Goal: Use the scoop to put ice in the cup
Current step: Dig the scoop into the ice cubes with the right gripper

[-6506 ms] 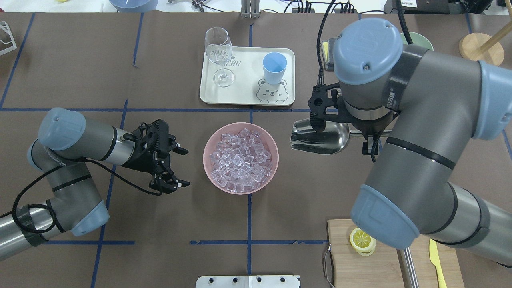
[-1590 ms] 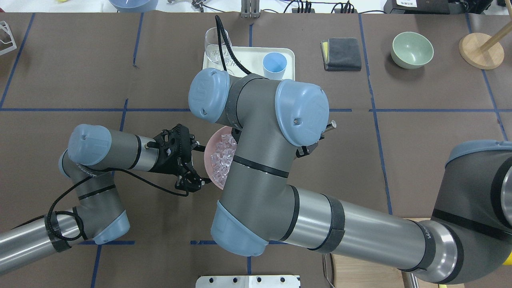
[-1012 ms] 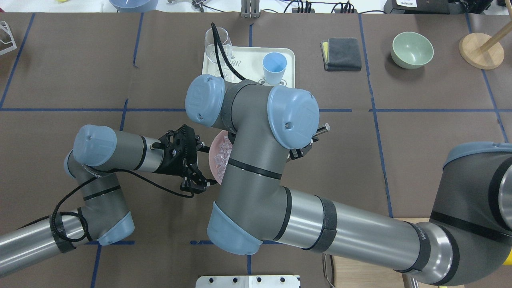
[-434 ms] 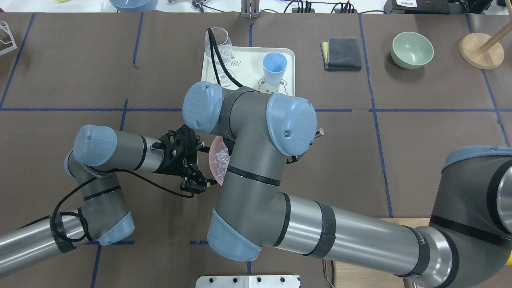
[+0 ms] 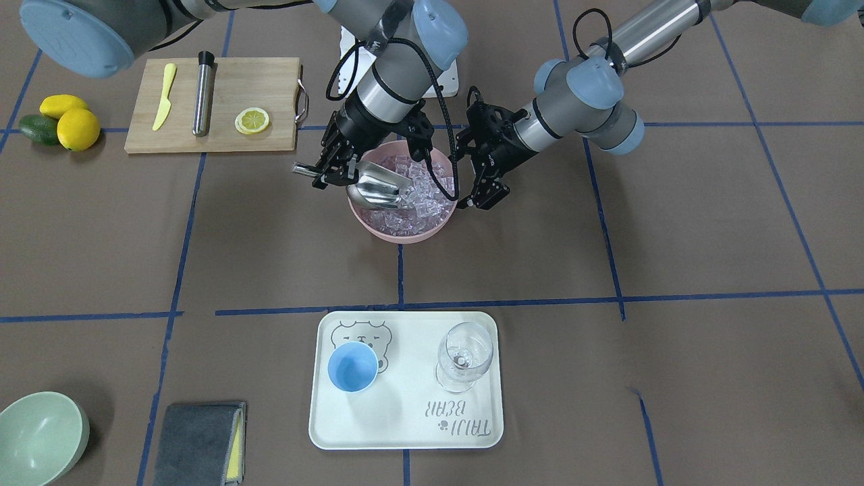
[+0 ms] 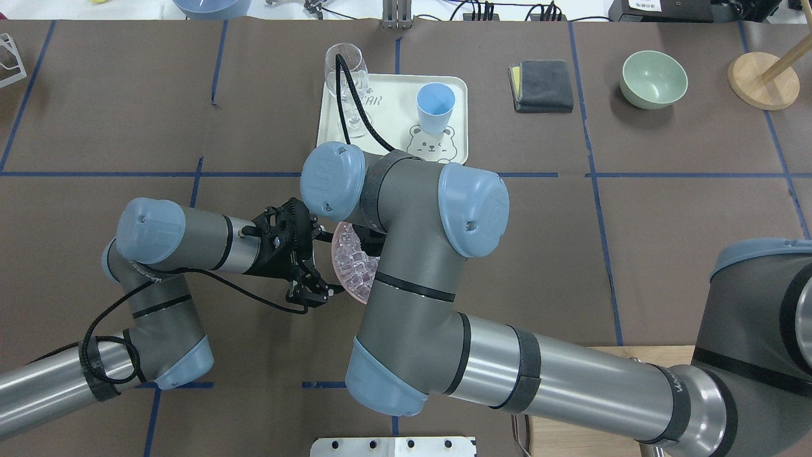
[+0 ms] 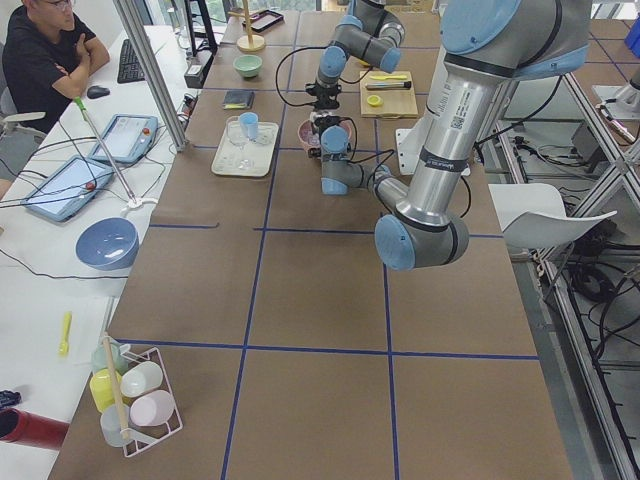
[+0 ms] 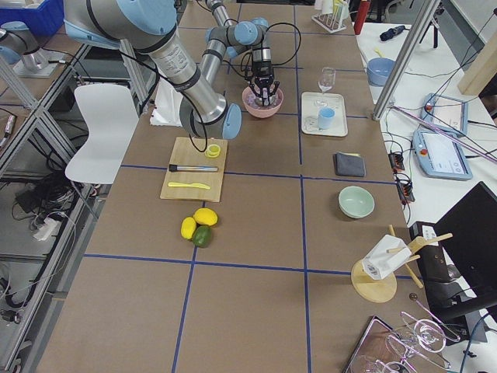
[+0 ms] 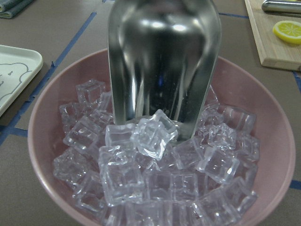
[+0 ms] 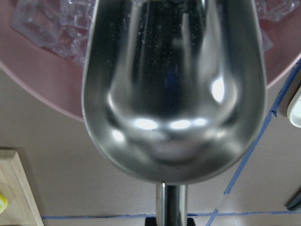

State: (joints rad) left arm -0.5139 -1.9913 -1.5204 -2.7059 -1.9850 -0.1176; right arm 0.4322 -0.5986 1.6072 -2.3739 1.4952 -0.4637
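Note:
The steel scoop is tilted tip-down into the ice that fills a pink bowl. My right gripper is shut on the scoop's thin handle. The left wrist view shows the scoop with its lip pushed among the cubes. In the right wrist view the scoop's bowl is empty. My left gripper is open beside the pink bowl's rim; I cannot tell whether it touches. The light-blue cup stands empty on a white tray.
A wine glass stands on the tray beside the cup. A cutting board holds a lemon slice, a yellow knife and a steel cylinder. A green bowl and a grey cloth lie at the near left.
My right arm swung the scoop from the right of the pink bowl over and down into the ice. My left gripper moved up to the bowl's side and has stayed there.

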